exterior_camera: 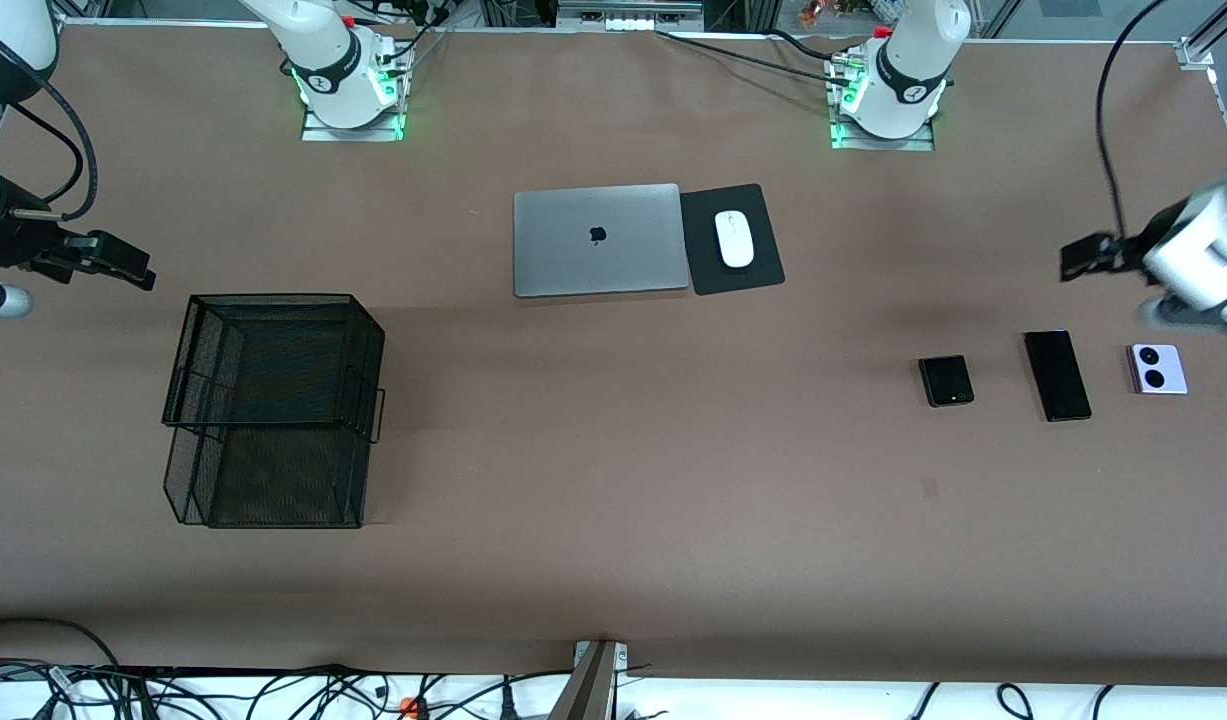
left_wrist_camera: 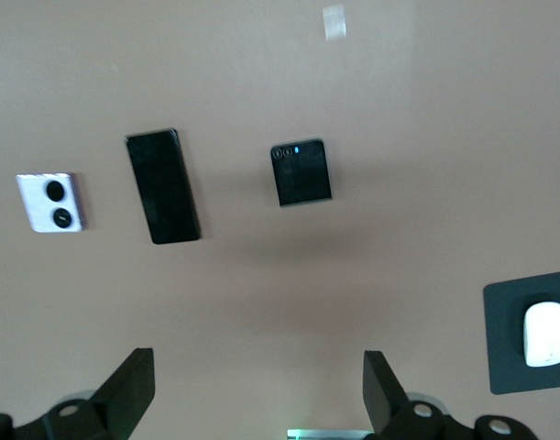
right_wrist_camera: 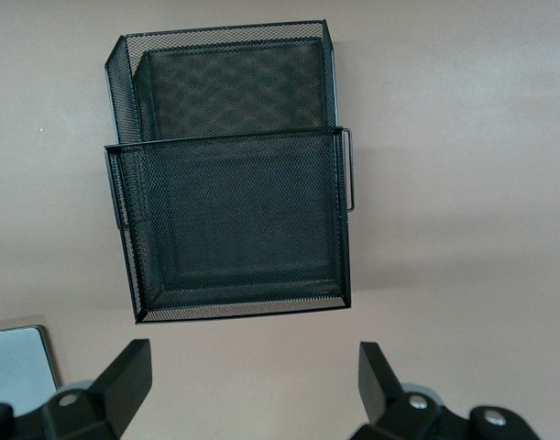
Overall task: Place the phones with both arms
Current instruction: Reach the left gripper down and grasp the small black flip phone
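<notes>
1. Brown covering stretched over the whole table (exterior_camera: 613, 560); cables lay tangled along the edge nearest the front camera; both arm bases stood bolted at the farthest edge

2. Three phones lay flat in a row toward the left arm's end of the table, apart from one another; the small squarish black phone (exterior_camera: 946, 380) sat closest to the middle of the table; the long slim black phone (exterior_camera: 1057, 375) lay between the other two; the lavender-white phone (exterior_camera: 1158, 368), with two black circles on it, sat nearest the table's end

3. The left gripper (exterior_camera: 1091, 257) hung in the air over bare table just short of the phones; its fingers (left_wrist_camera: 128, 390) stood wide apart and held nothing

4. The right gripper (exterior_camera: 108, 260) hovered over bare table at the right arm's end, close by the black mesh basket (exterior_camera: 273, 410); its fingers (right_wrist_camera: 124, 380) were likewise spread wide and empty

5. That basket, a two-tier wire thing, stood empty so far as I could see

6. A closed grey laptop (exterior_camera: 598, 240) rested near the middle of the table, farther from the front camera than the phones; a black mouse pad (exterior_camera: 748, 275) touched its edge, with a white mouse (exterior_camera: 734, 238) on it
</notes>
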Robot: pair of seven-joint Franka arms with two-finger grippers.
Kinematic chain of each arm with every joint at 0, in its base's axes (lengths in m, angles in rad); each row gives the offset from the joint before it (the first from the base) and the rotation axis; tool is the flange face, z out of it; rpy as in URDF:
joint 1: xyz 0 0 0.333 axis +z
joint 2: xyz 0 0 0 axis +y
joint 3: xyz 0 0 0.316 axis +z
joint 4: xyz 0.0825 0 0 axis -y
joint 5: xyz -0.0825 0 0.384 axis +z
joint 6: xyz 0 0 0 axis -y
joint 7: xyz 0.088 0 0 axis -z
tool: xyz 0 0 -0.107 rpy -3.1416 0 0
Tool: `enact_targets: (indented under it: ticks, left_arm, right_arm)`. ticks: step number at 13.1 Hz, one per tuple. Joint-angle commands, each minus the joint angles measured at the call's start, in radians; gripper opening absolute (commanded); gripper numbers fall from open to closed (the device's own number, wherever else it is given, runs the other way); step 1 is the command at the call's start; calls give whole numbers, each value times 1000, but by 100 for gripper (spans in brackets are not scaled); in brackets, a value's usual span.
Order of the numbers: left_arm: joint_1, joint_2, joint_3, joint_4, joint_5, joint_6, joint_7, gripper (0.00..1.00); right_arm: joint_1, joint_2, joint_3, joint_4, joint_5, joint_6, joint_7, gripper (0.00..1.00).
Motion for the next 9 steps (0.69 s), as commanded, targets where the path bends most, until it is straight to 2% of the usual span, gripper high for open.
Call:
enact_targets:
  ticks: [1, 3, 7, 9]
  left_arm:
    - [21, 98, 4, -1, -16, 96, 7, 100]
    - [32, 142, 4, -84, -18, 295, 7, 100]
    - [43, 164, 4, -356, -27, 722, -8, 100]
    - [45, 182, 2, -446, -27, 880, -8, 100]
  right_arm:
    - [-8, -13, 8, -3, 1, -5, 12, 100]
    - [-6, -12, 10, -2, 3, -2, 14, 100]
    - [-6, -10, 10, -3, 3, -2, 12, 100]
    - [-6, -10, 8, -3, 3, 5, 12, 100]
